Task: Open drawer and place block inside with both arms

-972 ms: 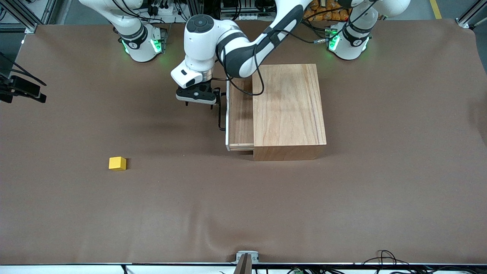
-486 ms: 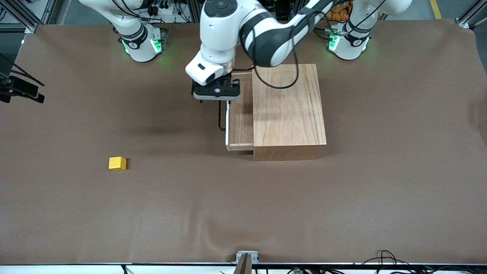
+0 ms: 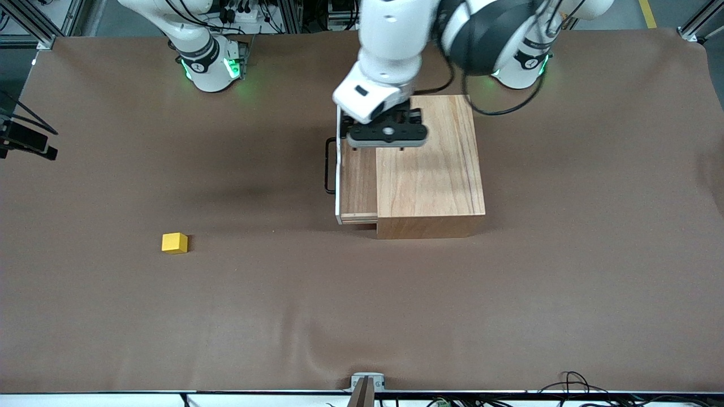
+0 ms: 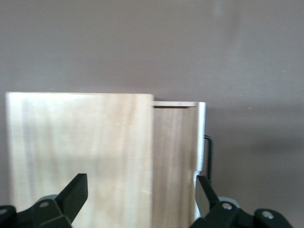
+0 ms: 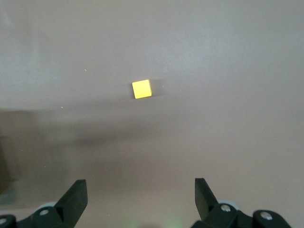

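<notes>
The drawer point(image 3: 357, 181) stands partly pulled out of the wooden box point(image 3: 429, 164), with its white front panel point(image 3: 338, 169) and black handle point(image 3: 328, 167) toward the right arm's end. My left gripper point(image 3: 379, 146) hangs open and empty over the seam between box top and drawer; the left wrist view shows its open jaws point(image 4: 141, 190) above the box point(image 4: 80, 152), the drawer point(image 4: 173, 156) and the handle point(image 4: 209, 152). The yellow block point(image 3: 174, 243) lies on the table, nearer the front camera. My right gripper point(image 5: 141, 190) is open, high above the table, with the block point(image 5: 141, 89) in its view.
The brown table mat point(image 3: 362, 305) spreads all round the box and the block. The right arm's base point(image 3: 209, 62) and the left arm's base point(image 3: 517, 62) glow green at the back edge. A grey clamp point(image 3: 25, 141) sits at the middle of the table's edge nearest the front camera.
My left gripper has left the handle, risen and moved over the drawer toward the box top. The drawer stays as far open as before. The block has not moved.
</notes>
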`<state>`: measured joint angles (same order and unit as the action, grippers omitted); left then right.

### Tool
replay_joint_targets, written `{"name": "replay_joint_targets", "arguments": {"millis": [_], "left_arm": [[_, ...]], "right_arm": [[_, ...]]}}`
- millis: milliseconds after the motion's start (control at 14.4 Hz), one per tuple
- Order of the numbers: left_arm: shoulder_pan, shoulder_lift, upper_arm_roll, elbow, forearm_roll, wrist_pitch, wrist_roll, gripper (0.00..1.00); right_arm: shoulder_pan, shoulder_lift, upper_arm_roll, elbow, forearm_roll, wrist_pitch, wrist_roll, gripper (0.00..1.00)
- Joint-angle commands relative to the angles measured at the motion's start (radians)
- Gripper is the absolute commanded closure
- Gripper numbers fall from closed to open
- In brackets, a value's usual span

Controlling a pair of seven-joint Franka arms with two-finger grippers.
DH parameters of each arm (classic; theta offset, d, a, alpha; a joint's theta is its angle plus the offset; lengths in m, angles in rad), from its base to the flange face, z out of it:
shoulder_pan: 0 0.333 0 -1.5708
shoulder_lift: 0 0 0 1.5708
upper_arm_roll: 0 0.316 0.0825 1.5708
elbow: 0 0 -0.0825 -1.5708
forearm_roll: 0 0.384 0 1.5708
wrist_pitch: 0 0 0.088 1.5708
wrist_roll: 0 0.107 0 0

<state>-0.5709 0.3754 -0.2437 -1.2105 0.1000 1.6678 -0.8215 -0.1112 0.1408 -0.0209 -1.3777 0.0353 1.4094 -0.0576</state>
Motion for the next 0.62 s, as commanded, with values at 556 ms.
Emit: {"name": "replay_joint_targets", "arguments": {"millis": [556], "left_arm": [[0.414, -0.322, -0.045, -0.277, -0.026, -0.137, 0.444, 0.00]], "right_arm": [[-0.056, 0.278, 0.016, 0.015, -0.002, 0.043, -0.010, 0.00]]}}
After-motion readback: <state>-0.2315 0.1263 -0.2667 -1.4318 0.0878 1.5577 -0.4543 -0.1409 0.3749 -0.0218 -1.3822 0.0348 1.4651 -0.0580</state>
